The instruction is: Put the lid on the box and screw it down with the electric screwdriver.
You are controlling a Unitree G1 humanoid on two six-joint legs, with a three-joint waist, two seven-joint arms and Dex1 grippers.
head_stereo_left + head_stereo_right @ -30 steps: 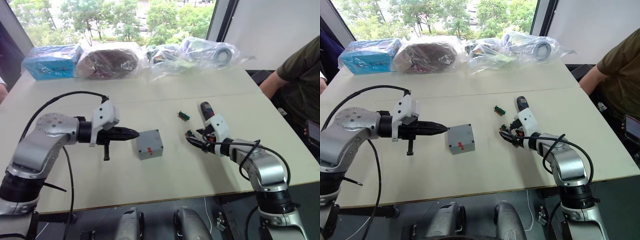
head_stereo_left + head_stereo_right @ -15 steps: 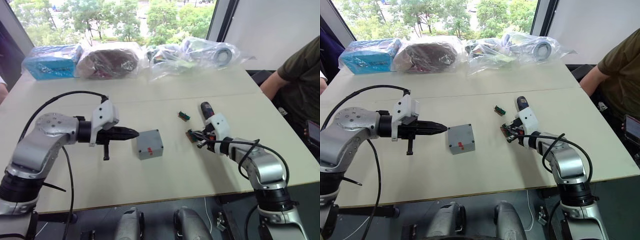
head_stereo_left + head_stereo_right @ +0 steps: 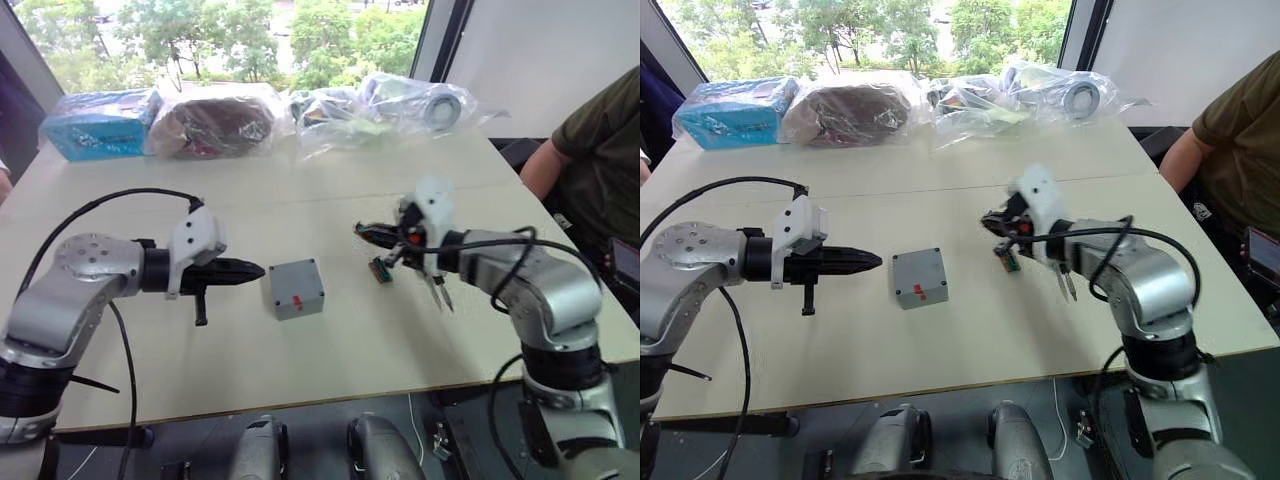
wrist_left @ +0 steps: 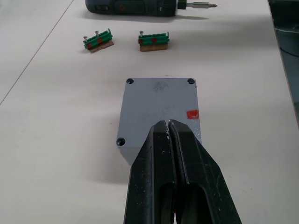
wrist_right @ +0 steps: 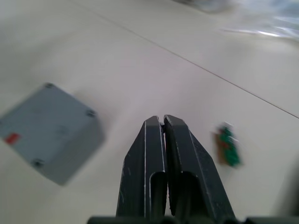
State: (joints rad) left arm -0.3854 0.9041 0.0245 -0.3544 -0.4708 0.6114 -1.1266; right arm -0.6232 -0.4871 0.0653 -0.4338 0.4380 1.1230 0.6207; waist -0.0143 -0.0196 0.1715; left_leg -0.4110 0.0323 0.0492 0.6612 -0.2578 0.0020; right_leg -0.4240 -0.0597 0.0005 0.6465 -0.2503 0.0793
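On the worktop [image 3: 330,350] the lid [image 4: 159,100] already caps the box [image 3: 297,289]; both claws are pressed together, the left empty, the right holding a small screw, and screwing remains.

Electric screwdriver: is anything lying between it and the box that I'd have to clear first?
Yes. In the left wrist view, two small green circuit pieces lie on the table between the electric screwdriver and the box, side by side and apart from both. The left pincer points at the box.
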